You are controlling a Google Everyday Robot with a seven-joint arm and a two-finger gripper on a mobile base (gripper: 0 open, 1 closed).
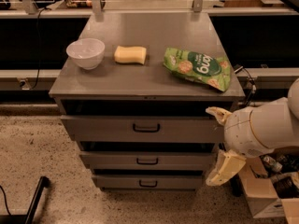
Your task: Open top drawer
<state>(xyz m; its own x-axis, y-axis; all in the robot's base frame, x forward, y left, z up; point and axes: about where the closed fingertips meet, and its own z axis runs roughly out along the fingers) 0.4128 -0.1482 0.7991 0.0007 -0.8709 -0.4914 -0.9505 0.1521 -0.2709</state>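
Status: task not started, as far as I can judge.

- On the cabinet top (149,29), left to right: white bowl (86,53) at 9 o'clock, yellow sponge (130,54) just beside it toward centre, green chip bag (198,68) at 3 o'clock near the right edge. None of it blocks the drawers.
- Top drawer (103,127) sits directly under the top, front face roughly flush. There is a dark slot above it and no interior showing, so I read it as closed.
- Its loop handle (146,128) is at centre of the front, and nothing is touching it.
- Second drawer (112,160) and bottom drawer (117,182) are below and also look shut.
- Gripper (224,166) is at 4 o'clock of the frame, off the cabinet's right front corner, at about second-drawer height. It is well apart from the handle. It is spread open. It grips nothing that I can see.
- Cardboard box (264,197) is on the floor at 5 o'clock, under the arm.

Left to do: everything. Move the gripper toward 9 o'clock and up to the handle, hook or clamp it, then pull straight out.
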